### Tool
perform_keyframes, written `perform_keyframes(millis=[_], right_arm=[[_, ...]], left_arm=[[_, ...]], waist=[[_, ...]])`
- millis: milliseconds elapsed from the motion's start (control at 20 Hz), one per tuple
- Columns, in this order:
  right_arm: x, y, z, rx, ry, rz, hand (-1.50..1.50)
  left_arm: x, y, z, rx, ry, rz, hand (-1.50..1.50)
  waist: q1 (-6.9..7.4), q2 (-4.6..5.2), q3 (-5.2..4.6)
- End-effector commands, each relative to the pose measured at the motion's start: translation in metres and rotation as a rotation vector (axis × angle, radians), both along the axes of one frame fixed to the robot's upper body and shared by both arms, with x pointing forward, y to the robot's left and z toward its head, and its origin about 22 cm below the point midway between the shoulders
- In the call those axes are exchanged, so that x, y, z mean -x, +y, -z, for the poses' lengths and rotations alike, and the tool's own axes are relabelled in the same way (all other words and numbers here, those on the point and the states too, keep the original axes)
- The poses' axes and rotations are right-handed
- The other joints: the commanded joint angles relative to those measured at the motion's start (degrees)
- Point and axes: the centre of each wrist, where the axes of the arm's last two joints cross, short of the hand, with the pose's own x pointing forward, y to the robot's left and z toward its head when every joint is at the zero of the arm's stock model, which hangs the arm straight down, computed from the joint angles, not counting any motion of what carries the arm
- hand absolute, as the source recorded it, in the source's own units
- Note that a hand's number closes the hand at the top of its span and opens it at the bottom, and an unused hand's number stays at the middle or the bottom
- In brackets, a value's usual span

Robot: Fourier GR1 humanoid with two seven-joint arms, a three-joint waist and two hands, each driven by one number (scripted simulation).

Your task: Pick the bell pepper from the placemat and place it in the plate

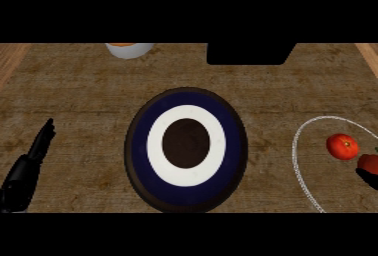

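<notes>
Head view, looking steeply down on a brown, rough-textured worktop (pixel 81 90). At centre, a round plate (pixel 140 150): dark rim, navy band, white ring, dark brown middle. Nothing lying on it.

At the right, a placemat (pixel 297 150), seen only as a thin white curved outline, cut off by the right edge. Inside that outline, a small red-orange tomato (pixel 342 146), resting on the mat, well apart from the plate. Just below and right of it, at the very edge, a second red shape (pixel 368 163), too cropped to identify.

Left hand (pixel 29 162) at the lower left, black, fingers straight and pressed together, pointing up and away, touching nothing, well apart from the plate. Right hand (pixel 367 178) barely showing at the right edge, a dark sliver just under the red shape; cannot tell whether spread or curled, nor whether holding anything.

At the top edge, a white cup (pixel 129 50) left of centre, cropped, with something orange inside. Right of it, a black block (pixel 247 53), also cropped.
</notes>
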Motion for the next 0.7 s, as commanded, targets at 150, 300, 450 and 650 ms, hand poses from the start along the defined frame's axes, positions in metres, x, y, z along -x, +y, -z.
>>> perform_keyframes(millis=[150,300,450,650], right_arm=[[-0.023,0.037,0.004,0.207,0.003,-0.383,1.5],[-0.029,0.054,-0.001,0.356,0.023,-0.732,1.5],[-0.027,0.053,0.014,0.512,-0.082,-0.739,1.5],[-0.014,0.042,0.003,0.572,-0.219,-0.675,1.5]], left_arm=[[-0.008,-0.013,0.006,0.009,0.004,0.03,0.0],[-0.013,-0.011,0.001,-0.001,-0.002,0.044,0.0],[-0.014,-0.007,0.005,0.013,-0.001,0.006,0.0],[0.002,-0.005,-0.001,0.013,0.003,-0.001,0.0]], waist=[[1.11,0.35,0.21],[2.51,0.65,0.26],[0.73,0.33,0.3],[0.01,0.02,0.24]])
